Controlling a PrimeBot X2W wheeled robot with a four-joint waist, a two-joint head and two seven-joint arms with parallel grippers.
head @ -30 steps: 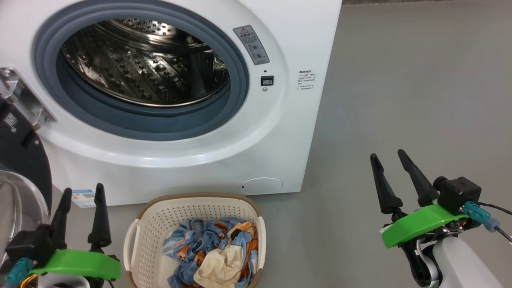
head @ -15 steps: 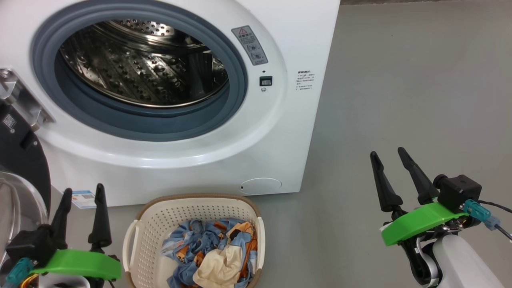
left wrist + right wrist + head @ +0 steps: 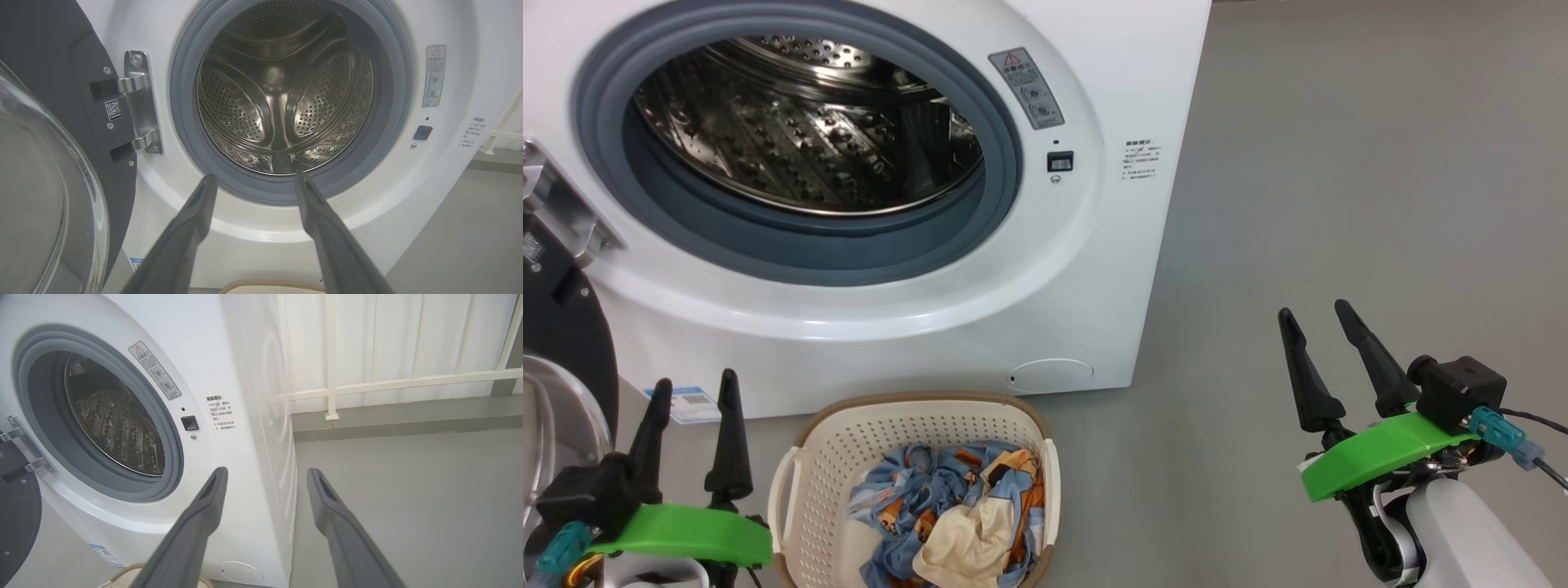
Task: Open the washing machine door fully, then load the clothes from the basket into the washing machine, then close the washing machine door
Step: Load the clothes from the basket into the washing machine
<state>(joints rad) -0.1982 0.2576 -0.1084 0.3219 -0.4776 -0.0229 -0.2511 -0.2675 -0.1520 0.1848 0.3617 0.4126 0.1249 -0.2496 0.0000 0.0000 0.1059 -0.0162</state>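
The washing machine (image 3: 1094, 269) stands white with its steel drum (image 3: 792, 147) bare behind a grey-blue gasket. The washing machine door (image 3: 560, 327) hangs swung wide at the left, black rim and glass bowl (image 3: 41, 204) facing me. On the floor in front sits the cream basket (image 3: 833, 457), holding blue-and-orange printed clothes (image 3: 956, 506) and a cream piece. My left gripper (image 3: 694, 380) is open just left of the basket, pointing at the drum mouth (image 3: 255, 176). My right gripper (image 3: 1313, 310) is open and holds nothing, over the floor right of the machine (image 3: 267, 470).
Grey floor (image 3: 1339, 204) stretches to the right of the machine. A white railing (image 3: 331, 392) runs along the wall behind it. The door's steel hinge (image 3: 139, 102) sits left of the drum opening. A blue sticker (image 3: 690, 403) marks the machine's lower left corner.
The whole head picture has slid a little to the left, so the camera has moved. Both grippers keep their places and stay open.
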